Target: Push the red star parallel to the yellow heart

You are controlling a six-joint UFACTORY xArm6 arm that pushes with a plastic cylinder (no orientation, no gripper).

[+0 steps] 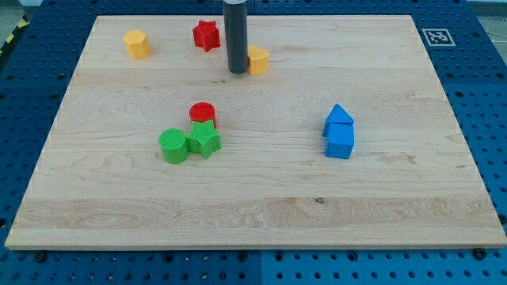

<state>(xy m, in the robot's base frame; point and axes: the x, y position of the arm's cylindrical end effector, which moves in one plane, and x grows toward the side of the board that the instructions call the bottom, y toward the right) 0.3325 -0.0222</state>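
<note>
The red star (206, 35) lies near the view's top, left of centre. The yellow heart (257, 59) lies to its right and slightly lower, partly hidden behind my rod. My tip (237, 71) rests on the board right against the heart's left side, below and to the right of the red star, a short gap from it.
A yellow hexagon block (137, 43) sits at the top left. A red cylinder (203, 113), a green star (205, 140) and a green cylinder (173, 146) cluster mid-board. Two blue blocks (339, 131) touch at the right. The wooden board (253, 198) ends at blue pegboard.
</note>
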